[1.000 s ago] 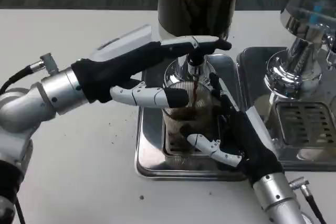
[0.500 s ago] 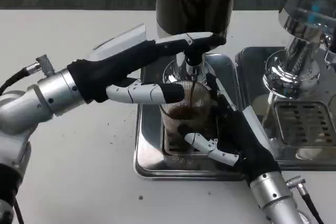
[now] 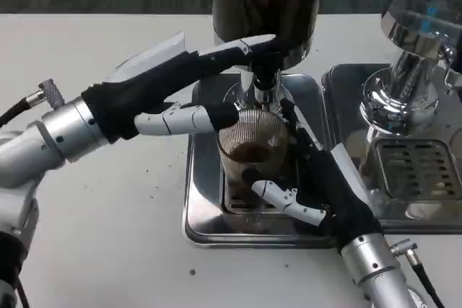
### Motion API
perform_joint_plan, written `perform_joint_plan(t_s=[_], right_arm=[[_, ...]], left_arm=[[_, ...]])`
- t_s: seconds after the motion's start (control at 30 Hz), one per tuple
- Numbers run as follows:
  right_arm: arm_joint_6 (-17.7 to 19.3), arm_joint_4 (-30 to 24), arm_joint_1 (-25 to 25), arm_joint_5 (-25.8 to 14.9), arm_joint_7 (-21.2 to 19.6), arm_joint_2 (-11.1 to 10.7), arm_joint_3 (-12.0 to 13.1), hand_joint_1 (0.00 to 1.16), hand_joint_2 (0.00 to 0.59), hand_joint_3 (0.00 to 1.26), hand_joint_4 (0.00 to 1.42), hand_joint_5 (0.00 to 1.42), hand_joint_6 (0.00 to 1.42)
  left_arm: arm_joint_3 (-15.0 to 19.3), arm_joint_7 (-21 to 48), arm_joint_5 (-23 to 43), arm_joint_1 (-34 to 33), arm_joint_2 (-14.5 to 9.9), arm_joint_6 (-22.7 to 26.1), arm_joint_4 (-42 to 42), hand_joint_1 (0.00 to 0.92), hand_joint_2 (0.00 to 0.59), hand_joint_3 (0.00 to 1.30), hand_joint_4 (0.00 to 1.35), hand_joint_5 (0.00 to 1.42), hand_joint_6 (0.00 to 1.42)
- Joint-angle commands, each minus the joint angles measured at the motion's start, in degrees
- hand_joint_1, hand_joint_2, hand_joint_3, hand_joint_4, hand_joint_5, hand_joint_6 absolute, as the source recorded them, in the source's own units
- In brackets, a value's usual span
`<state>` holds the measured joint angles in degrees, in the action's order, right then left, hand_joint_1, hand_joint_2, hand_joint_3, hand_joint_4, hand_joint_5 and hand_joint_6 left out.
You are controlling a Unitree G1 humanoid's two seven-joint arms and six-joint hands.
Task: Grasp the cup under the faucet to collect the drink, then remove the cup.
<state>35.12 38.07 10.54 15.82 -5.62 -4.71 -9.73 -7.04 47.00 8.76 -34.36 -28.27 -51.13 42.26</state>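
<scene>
Head view: collecting step apparently near its end, with the cup (image 3: 253,153) on the drip tray (image 3: 198,225) near its middle, directly beneath the faucet (image 3: 261,86) and holding dark drink. Gripped from the front-right by the right hand (image 3: 317,189), fingers wrapped on its wall; left hand (image 3: 170,91) stretched flat over the faucet lever, holding nothing. Next, likely: lever released, cup drawn level toward the tray's front edge.

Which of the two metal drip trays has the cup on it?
The left drip tray, under the dark dispenser. The ribbed clear cup stands on its grate, held by the right hand; the right drip tray has none.
</scene>
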Motion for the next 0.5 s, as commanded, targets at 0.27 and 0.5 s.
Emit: perform_joint_plan(t_s=[0.27,0.5], right_arm=[[0.9,0.0,-0.1,-1.7,1.5,-0.2,0.3,0.60,0.228,0.00,0.00,0.03,0.13],[0.8,0.0,0.0,-1.8,2.0,-0.3,0.1,0.59,0.232,0.00,0.00,0.03,0.13]], left_arm=[[4.4,2.3,3.3,1.4,1.4,1.6,2.1,0.000,0.101,0.14,0.13,0.16,0.16],[7.5,2.6,5.1,2.3,1.5,2.5,2.5,0.000,0.100,0.16,0.16,0.19,0.18]])
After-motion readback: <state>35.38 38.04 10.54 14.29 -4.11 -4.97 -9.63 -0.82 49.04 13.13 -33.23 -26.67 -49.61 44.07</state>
